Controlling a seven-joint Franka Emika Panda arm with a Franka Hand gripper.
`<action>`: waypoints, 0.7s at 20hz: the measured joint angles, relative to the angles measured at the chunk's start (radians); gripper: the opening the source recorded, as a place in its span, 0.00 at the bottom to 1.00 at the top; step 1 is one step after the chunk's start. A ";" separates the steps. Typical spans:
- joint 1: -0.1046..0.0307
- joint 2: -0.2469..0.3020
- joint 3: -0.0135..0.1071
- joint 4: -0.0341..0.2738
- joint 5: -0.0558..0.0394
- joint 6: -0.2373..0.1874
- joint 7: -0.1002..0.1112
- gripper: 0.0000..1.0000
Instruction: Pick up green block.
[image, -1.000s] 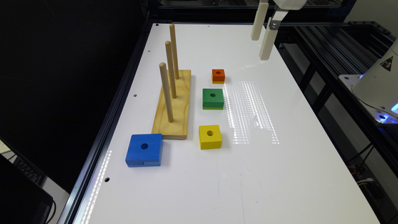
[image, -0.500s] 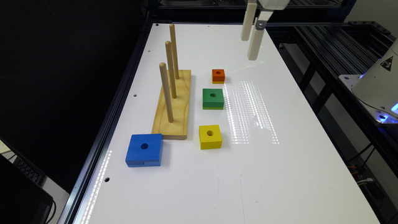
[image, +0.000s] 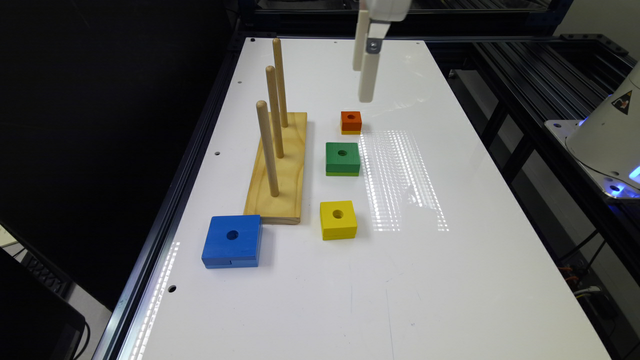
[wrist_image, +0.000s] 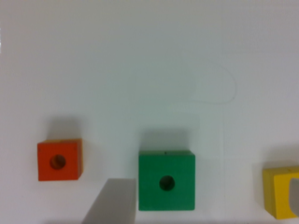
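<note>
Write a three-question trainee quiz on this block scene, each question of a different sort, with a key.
1. True or false: the green block is stacked on a peg of the wooden peg board.
2. Which block lies nearest the tool in the exterior view? A) blue block B) orange block C) yellow block
3. Fill in: every block has a round ____ in its centre.

Key: 1 false, it lies flat on the white table beside the board; 2 B; 3 hole.
</note>
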 joint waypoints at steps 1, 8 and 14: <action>0.000 0.003 0.000 0.002 -0.0001 0.000 0.000 1.00; 0.000 0.003 0.000 0.002 -0.0001 0.000 0.000 1.00; 0.000 0.025 0.000 0.001 -0.0012 0.006 0.000 1.00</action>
